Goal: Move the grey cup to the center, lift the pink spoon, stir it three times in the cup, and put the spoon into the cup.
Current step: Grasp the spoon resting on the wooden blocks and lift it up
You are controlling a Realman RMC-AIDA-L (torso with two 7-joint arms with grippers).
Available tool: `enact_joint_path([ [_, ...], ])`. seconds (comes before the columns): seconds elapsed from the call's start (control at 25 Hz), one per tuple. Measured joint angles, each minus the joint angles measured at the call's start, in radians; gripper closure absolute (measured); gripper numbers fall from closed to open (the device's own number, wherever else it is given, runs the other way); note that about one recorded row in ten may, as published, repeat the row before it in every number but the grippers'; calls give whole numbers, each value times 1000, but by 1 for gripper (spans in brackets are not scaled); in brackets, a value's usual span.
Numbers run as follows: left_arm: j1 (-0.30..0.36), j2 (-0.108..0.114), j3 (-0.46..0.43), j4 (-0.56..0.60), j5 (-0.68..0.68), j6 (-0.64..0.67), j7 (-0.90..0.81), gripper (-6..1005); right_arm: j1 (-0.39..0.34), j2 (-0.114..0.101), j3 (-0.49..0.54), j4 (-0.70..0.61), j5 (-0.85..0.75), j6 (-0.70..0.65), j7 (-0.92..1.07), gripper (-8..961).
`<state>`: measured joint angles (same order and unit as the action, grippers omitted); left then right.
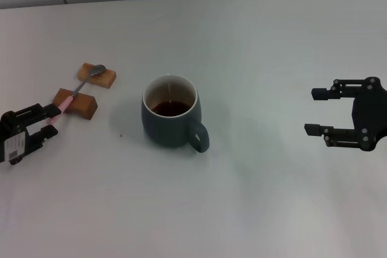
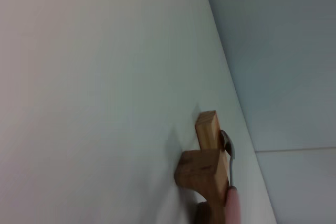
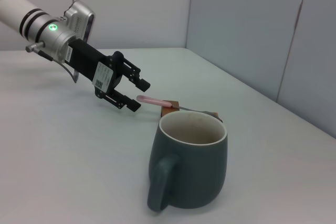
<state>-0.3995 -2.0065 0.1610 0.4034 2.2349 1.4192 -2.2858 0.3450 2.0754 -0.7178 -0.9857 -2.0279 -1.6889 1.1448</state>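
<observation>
The grey cup point(image 1: 171, 120) stands upright near the table's middle, holding dark liquid, with its handle toward the front right; in the right wrist view the grey cup point(image 3: 190, 167) is close. The pink spoon point(image 1: 80, 86) lies across two wooden blocks at the left, its pink handle pointing front-left. My left gripper point(image 1: 51, 122) is open at the handle's tip, with one finger on each side. From the right wrist view, the left gripper point(image 3: 138, 95) stands open with the spoon point(image 3: 153, 100) at its fingertips. My right gripper point(image 1: 314, 111) hovers open and empty at the right.
Two brown wooden blocks point(image 1: 97, 75) point(image 1: 76, 104) carry the spoon at the left; the left wrist view shows the nearer block point(image 2: 204, 174), the farther block point(image 2: 207, 128) and the spoon's bowl point(image 2: 228, 146). A wall rises behind the white table point(image 1: 254, 40).
</observation>
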Motion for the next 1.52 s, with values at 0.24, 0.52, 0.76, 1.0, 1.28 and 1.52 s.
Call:
enact_joint_path([
  [0.24, 7, -5, 0, -1, -20, -16, -11, 433, -1, 0, 1, -8, 0, 0, 2, 303],
  [0.52, 9, -12, 0, -20, -26, -22, -20, 432, -3, 0, 12, -10, 0, 0, 2, 302],
  [0.76, 13, -14, 0, -42, -51, -29, -24, 432, -3, 0, 13, -10, 0, 0, 2, 302],
  [1.0, 22, -17, 0, -54, -71, -39, -25, 433, -4, 0, 16, -10, 0, 0, 2, 302],
  [1.28, 28, -29, 0, -57, -85, -41, -32, 431, -5, 0, 17, -11, 0, 0, -2, 303],
  [1.52, 28, -30, 0, -57, -86, -41, -34, 434, -5, 0, 18, -11, 0, 0, -4, 303],
])
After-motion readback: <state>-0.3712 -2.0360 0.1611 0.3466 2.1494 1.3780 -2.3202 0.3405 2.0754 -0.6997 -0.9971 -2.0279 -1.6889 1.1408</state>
